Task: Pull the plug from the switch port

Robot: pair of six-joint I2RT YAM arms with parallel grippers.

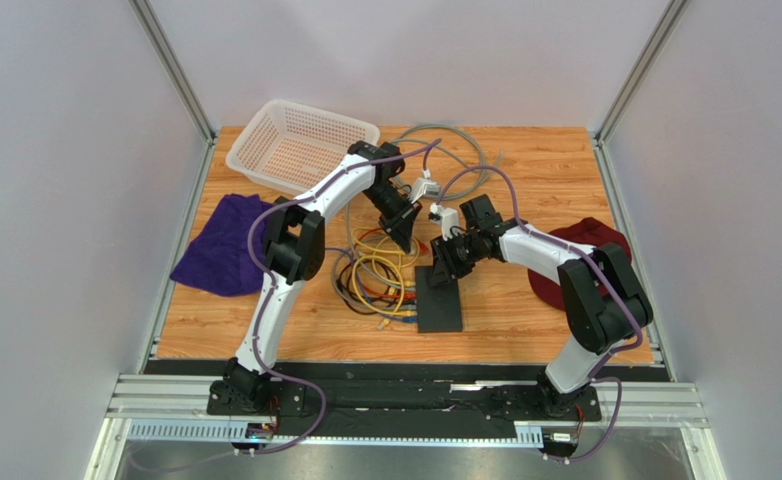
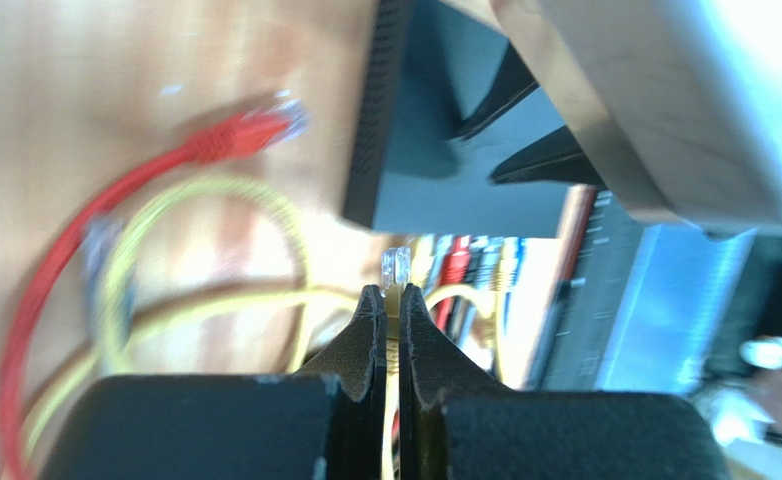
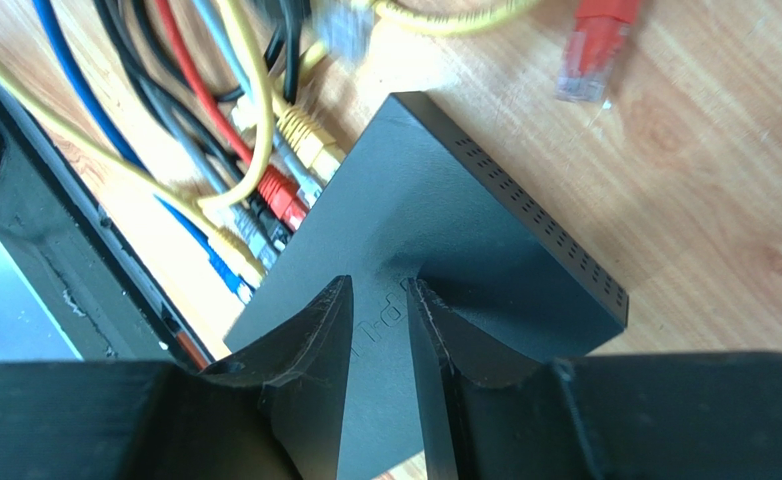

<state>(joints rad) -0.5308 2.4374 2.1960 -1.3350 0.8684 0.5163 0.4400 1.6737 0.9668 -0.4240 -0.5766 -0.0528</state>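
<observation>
Plug [image 2: 395,268]: yellow-corded, pinched in clenched left gripper [image 2: 391,295], just off switch [image 2: 435,150] corner. Right gripper [image 3: 378,290] spread, tips pressed on switch top. Pull seemingly finished; next called for setting aside.

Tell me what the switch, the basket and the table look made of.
Switch: matte black, likely plastic or painted metal; rows of small vent holes along its side. Basket: white plastic, by its moulded mesh. Table: wood grain, real or laminate, cannot tell.
</observation>
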